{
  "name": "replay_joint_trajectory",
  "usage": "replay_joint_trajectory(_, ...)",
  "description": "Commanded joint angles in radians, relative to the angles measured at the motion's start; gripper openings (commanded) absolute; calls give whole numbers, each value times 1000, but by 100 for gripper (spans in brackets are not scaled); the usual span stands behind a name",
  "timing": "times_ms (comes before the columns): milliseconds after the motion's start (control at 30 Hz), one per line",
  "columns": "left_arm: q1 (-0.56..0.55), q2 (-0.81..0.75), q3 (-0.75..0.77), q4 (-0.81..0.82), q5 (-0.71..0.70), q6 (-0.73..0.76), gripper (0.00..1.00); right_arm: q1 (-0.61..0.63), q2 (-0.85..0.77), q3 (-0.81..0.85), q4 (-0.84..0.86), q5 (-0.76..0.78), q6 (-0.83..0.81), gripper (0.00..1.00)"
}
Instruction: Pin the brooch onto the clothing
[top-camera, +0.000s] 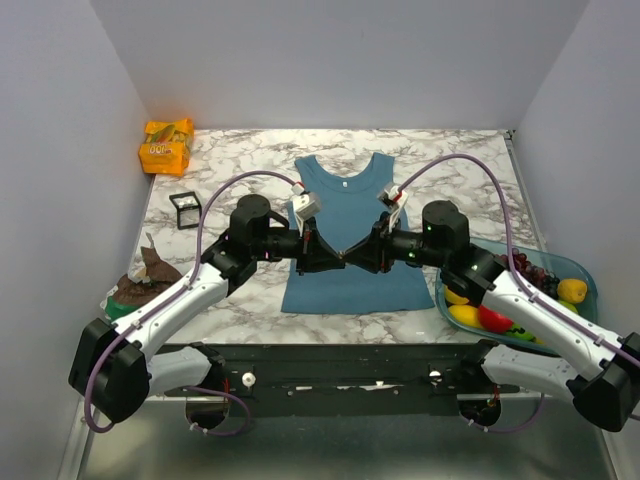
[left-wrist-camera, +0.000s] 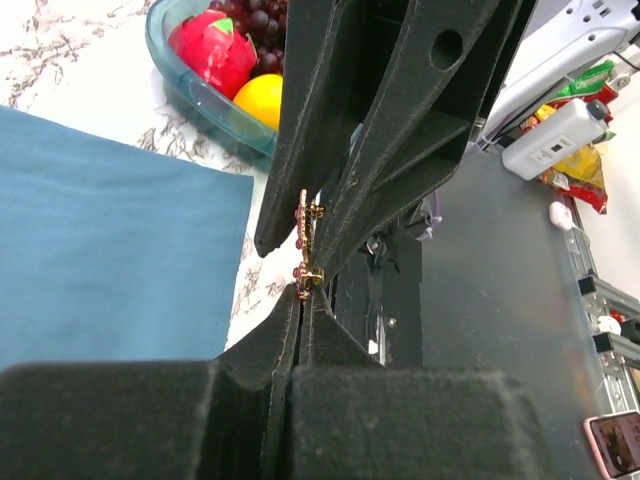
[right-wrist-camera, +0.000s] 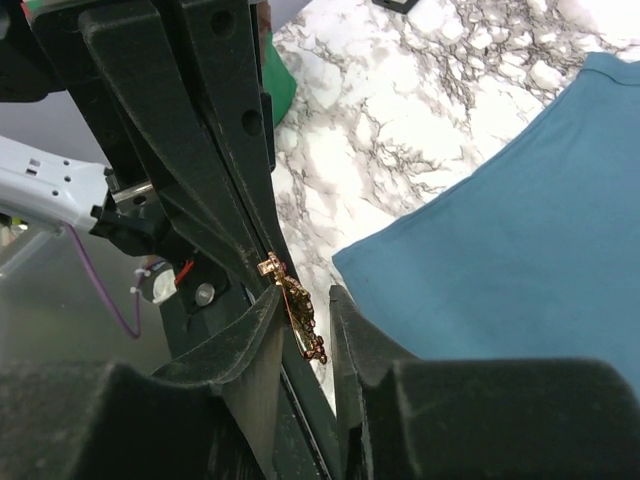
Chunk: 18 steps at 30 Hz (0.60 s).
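Left gripper (left-wrist-camera: 303, 305) is pressed together, pinching the brooch (right-wrist-camera: 293, 303) by its edge over the clothing (top-camera: 345, 200). Right gripper (right-wrist-camera: 305, 300) jaws stand apart around the brooch without clamping it. Risk: with so thin a hold, a nudge from the right fingers could twist or drop it.

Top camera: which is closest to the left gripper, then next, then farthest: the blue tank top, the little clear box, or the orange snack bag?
1. Blue tank top, right under the left gripper.
2. Little clear box, off to the left.
3. Orange snack bag, in the far-left back corner.
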<state>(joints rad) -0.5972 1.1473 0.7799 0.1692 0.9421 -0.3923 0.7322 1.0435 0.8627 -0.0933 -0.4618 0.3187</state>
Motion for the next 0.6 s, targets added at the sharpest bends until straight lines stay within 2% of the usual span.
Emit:
replay_joint_trajectory(0, -12, 0, 68, 9, -18, 27, 0, 7, -29, 1, -103, 22, -33, 37)
replay_joint_trajectory(167, -10, 8, 79, -25, -39, 41, 0, 7, -123, 39, -129, 52, -18, 57)
replay_joint_trajectory(267, -12, 9, 82, -40, -57, 53, 0, 7, -212, 61, -141, 95, -12, 65)
replay_joint_trajectory(367, -12, 11, 88, -60, -74, 61, 0, 7, -292, 68, -144, 136, -9, 70)
replay_joint_trajectory(567, -12, 12, 96, -85, -104, 66, 0, 7, -373, 67, -216, 267, -23, 71)
